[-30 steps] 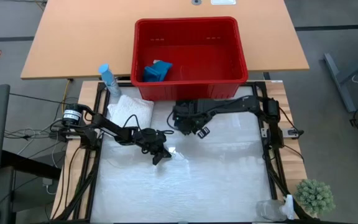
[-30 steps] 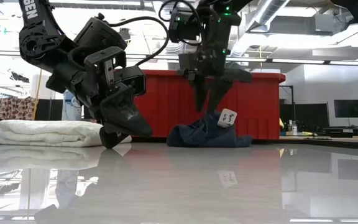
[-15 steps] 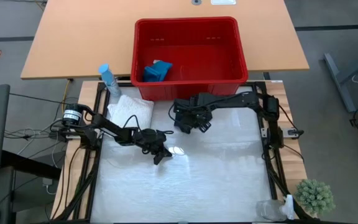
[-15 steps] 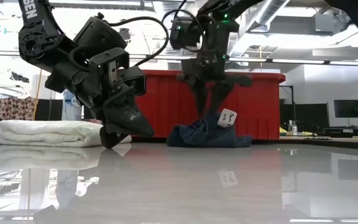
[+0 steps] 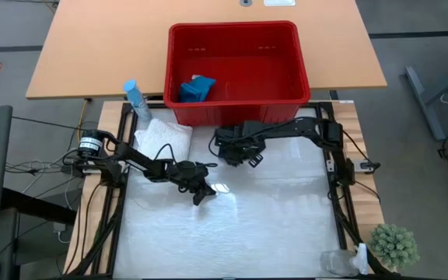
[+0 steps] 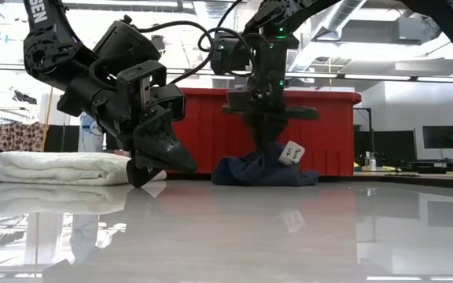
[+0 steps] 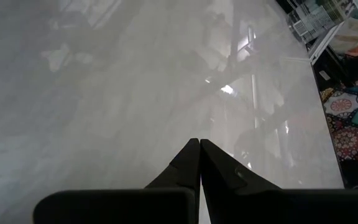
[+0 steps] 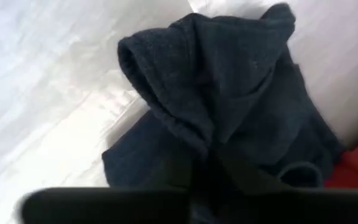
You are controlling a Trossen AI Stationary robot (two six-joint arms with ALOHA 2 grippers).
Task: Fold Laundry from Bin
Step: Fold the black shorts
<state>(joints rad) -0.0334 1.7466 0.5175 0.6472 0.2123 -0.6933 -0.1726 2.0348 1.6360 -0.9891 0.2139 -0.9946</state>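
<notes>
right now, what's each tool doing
left tool: closed, holding nothing, poised over the bare table.
right tool: closed on the dark navy cloth in front of the red bin.

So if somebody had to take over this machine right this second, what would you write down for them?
Right gripper: down on the dark navy cloth, which lies on the table in front of the red bin; its fingers have pinched a fold of it.
Left gripper: shut, empty, waiting low over the bare white mat.
White cloth: folded, lying on the table's left side near the bin.
Teal cloth: in the bin.
Done: white piece folded.
Left: fold the navy piece, then fetch and fold the teal one.
</notes>
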